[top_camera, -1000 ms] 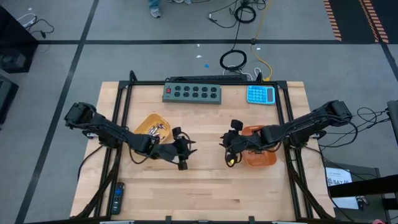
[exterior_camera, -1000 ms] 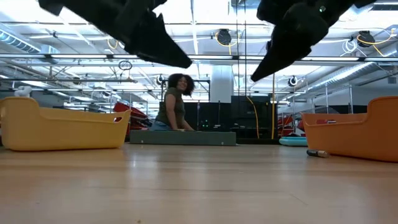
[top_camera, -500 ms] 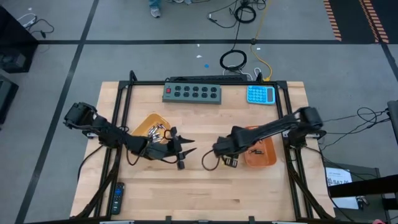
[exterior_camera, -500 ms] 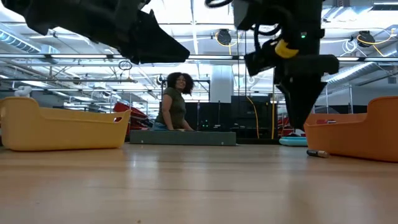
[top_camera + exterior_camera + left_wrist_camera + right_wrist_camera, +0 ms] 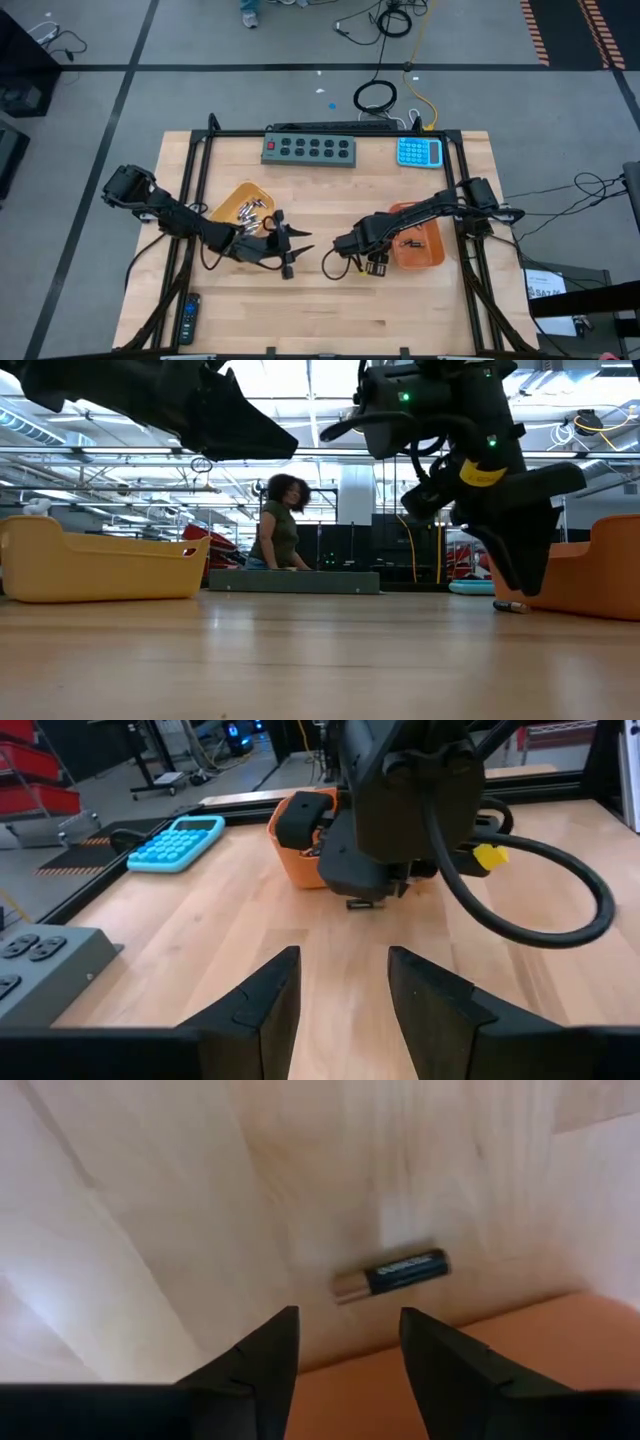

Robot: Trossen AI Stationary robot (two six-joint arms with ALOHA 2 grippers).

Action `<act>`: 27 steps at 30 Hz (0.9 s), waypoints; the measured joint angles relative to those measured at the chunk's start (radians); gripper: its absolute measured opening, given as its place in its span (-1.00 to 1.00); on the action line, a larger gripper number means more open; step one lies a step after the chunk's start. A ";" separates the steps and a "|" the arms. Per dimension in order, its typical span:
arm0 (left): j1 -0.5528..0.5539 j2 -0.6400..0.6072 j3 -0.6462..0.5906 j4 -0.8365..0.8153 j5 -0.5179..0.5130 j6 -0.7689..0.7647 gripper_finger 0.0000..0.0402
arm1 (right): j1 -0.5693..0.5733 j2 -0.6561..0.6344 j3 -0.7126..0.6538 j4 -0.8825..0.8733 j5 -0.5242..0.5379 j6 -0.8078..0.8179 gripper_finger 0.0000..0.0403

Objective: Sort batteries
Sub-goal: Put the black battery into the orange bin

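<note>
- Nearest the bottom edge of the high view, a black remote (image 5: 187,318) lies at the lower left of the tabletop (image 5: 330,310).
- The left pincer (image 5: 291,251) hangs left of centre over bare wood, its two fingers apart with nothing between them (the left wrist view shows the gap).
- The right pincer (image 5: 343,1342) points down just right of centre, beside the orange tray (image 5: 430,250); its fingers stand apart and empty.
- One dark battery (image 5: 391,1275) with a copper end lies flat on the wood close by the orange tray's wall, ahead of the right pincer's tips and not touching them.
- In the low view this battery shows at the right, at the foot of the orange tray.
- The yellow tray (image 5: 236,197) sits in the left middle of the high view and holds a heap of silvery batteries (image 5: 252,209).
- Farther back, a grey power strip (image 5: 309,149) lies at upper centre and a blue calculator (image 5: 419,152) at upper right.
- Beyond the tabletop, a person (image 5: 279,526) sits in the room (low view, centre).
</note>
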 joint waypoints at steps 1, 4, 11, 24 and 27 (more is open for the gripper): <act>0.000 0.000 0.000 0.000 0.000 0.000 -0.19 | -0.001 0.000 0.000 0.005 -0.007 0.012 -0.16; 0.000 0.000 0.000 0.000 0.000 0.000 -0.19 | -0.008 0.000 0.000 0.007 -0.009 0.033 -0.16; -0.004 0.000 0.000 -0.005 0.000 -0.001 -0.19 | -0.049 0.000 0.000 0.009 -0.034 0.009 -0.16; -0.038 0.000 0.000 -0.046 -0.003 -0.027 -0.19 | -0.056 0.000 -0.051 0.028 -0.082 0.034 -0.16; -0.053 0.000 0.000 -0.045 -0.024 -0.026 -0.19 | -0.063 0.000 -0.079 0.051 -0.084 0.047 -0.16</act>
